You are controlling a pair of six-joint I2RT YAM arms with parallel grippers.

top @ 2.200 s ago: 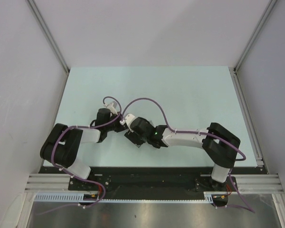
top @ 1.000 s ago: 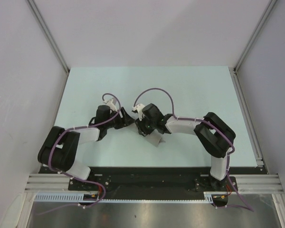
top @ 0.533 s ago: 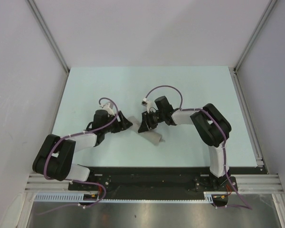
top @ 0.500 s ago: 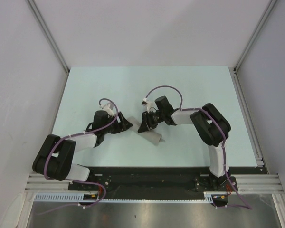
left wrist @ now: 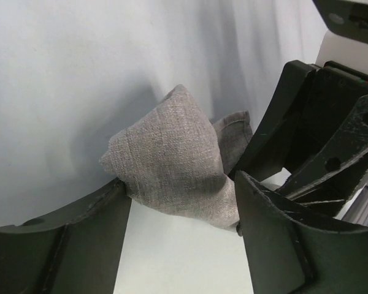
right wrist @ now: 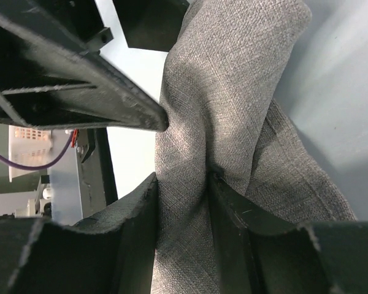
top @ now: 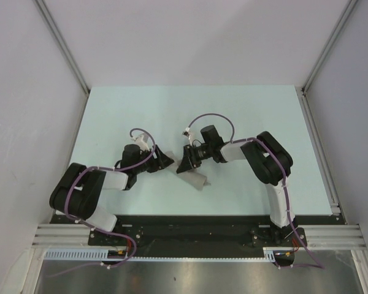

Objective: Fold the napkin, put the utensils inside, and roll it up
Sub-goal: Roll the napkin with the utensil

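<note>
The napkin [top: 196, 179] lies bunched on the table [top: 110, 110], just toward 6 o'clock from its middle. The right gripper [right wrist: 183, 184] is near the napkin's middle, its jaws narrow and pinching a thick fold of the cloth. The left gripper [left wrist: 179, 184], at 9 o'clock of the right one, has a bunched corner between wider, still-closing jaws.

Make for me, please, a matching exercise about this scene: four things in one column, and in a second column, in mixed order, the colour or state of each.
Things:
1. napkin
2. table
3. right arm's cable
4. right gripper

Colour or state:
A. purple
B. shut on the cloth
C. grey, bunched up
D. pale blue-green

Pairs: 1-C, 2-D, 3-A, 4-B.
</note>
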